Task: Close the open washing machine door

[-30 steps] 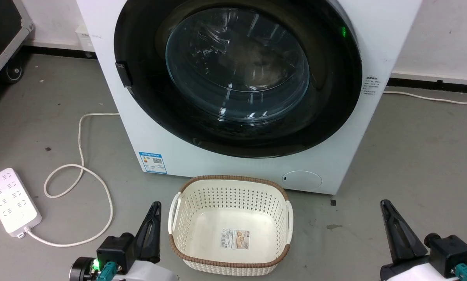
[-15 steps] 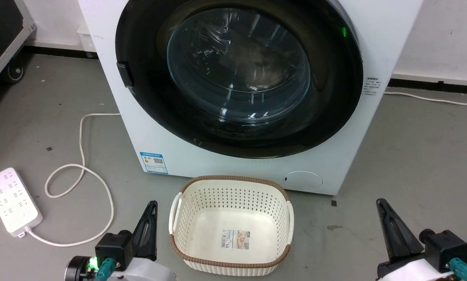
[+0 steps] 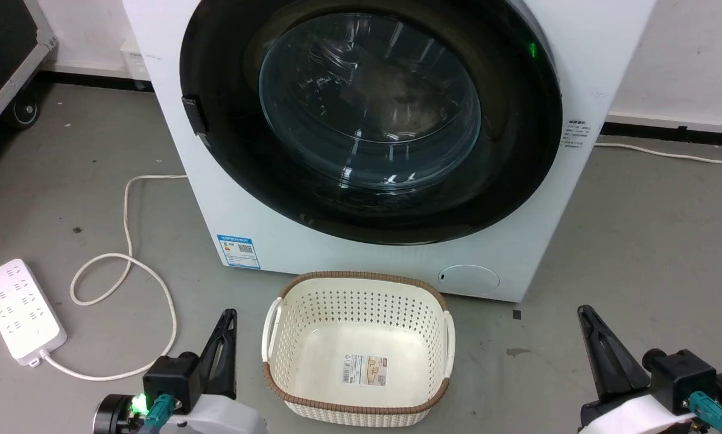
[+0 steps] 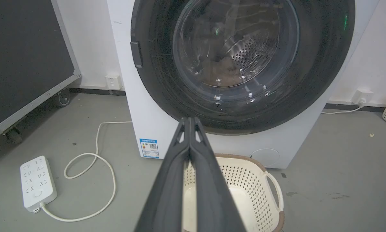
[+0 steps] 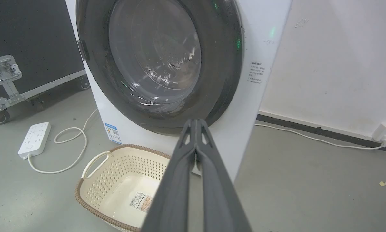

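The white washing machine (image 3: 240, 199) (image 4: 138, 129) (image 5: 244, 112) stands ahead of me on the grey floor. Its round black door (image 3: 228, 144) (image 4: 160, 90) (image 5: 222, 74) lies flat against the washer's front, and the steel drum shows through the glass window (image 3: 370, 99) (image 4: 238, 42). My left gripper (image 3: 229, 313) (image 4: 189, 120) is shut and empty, low at the left, well short of the machine. At the lower right my right gripper (image 3: 584, 310) (image 5: 196, 121) is also shut and empty, apart from the washer.
A cream perforated basket (image 3: 288, 295) (image 4: 270, 180) (image 5: 93, 180) sits on the floor between my grippers, just before the washer. A white power strip (image 3: 20, 319) and looped cable (image 3: 125, 265) lie at the left. A black wheeled case (image 4: 25, 58) stands far left.
Both grippers have barely moved in the head view. The door and basket stay put.
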Controlling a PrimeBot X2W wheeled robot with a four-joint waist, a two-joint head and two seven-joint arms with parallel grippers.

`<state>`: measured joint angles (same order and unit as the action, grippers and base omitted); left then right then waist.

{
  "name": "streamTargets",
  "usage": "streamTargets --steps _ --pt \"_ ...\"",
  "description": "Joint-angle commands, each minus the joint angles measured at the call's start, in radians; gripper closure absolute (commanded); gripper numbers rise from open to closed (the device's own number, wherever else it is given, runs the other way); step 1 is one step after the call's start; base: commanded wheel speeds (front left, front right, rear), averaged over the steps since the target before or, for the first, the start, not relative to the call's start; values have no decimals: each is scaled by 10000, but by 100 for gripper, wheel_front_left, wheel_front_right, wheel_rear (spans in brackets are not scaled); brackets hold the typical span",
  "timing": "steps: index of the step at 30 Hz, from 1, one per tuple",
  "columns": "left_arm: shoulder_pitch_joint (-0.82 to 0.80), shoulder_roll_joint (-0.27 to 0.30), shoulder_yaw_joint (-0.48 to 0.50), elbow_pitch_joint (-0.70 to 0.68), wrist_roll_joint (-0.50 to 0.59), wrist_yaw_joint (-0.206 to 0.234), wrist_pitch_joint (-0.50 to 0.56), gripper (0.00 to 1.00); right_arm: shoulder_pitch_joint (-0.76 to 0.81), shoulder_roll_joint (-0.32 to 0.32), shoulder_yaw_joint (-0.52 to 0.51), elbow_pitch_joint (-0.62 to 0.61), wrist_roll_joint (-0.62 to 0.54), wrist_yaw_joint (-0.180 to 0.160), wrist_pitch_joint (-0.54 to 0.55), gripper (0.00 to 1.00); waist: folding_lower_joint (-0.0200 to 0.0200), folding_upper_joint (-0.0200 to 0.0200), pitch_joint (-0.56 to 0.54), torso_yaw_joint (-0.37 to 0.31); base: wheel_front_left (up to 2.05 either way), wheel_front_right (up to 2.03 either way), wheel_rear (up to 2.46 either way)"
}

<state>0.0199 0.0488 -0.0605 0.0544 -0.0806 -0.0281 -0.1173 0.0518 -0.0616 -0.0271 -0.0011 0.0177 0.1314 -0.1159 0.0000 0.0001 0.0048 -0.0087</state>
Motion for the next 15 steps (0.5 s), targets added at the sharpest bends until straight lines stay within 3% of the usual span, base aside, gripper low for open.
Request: streamTargets --steps 1,15 --pt "-107 7 46 -65 106 63 63 100 -158 57 24 3 -28 -3 46 100 0 -1 -1 3 0 0 0" --pt "-134 9 211 -206 312 127 391 100 -264 74 97 5 -72 -5 374 100 0 -1 -15 28 0 0 0"
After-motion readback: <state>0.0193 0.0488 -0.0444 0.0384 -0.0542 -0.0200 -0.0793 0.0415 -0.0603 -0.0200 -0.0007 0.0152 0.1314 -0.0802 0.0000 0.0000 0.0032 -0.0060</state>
